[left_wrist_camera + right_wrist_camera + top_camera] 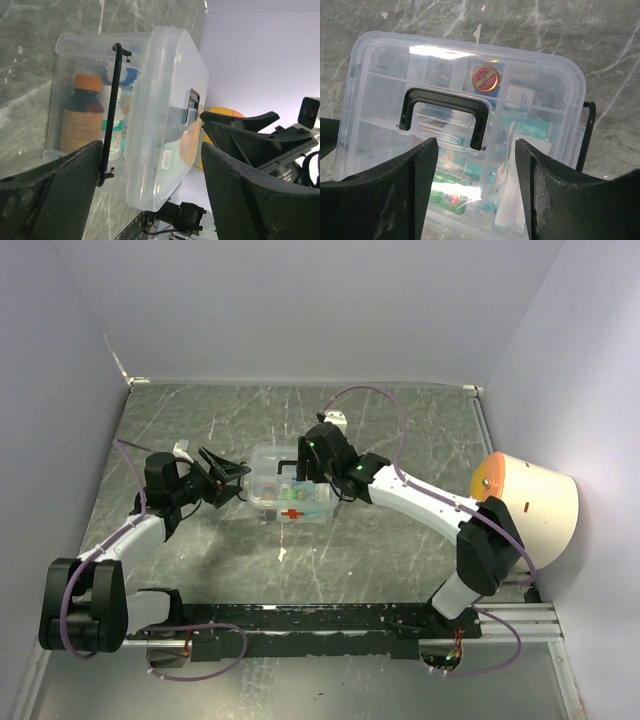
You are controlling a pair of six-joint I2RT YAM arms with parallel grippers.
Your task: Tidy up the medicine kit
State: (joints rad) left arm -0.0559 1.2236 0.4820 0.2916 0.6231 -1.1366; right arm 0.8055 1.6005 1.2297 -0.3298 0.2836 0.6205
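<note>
My right gripper (476, 165) hangs open over the lid (540, 75); I should square my open left gripper (152, 160) on the medicine kit's (272, 492) black side handle (111, 115) first.

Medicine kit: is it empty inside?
No, through the clear wall of the medicine kit you can see a brown bottle with an orange cap standing inside.

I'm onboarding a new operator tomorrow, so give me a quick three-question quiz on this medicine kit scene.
1. True or false: the clear lid sits on the medicine kit.
2. The right gripper hovers over: A) the lid's black handle; B) bare table.
3. Fill in: the brown bottle inside the kit has an ____ cap.
Key: 1 true; 2 A; 3 orange.
</note>
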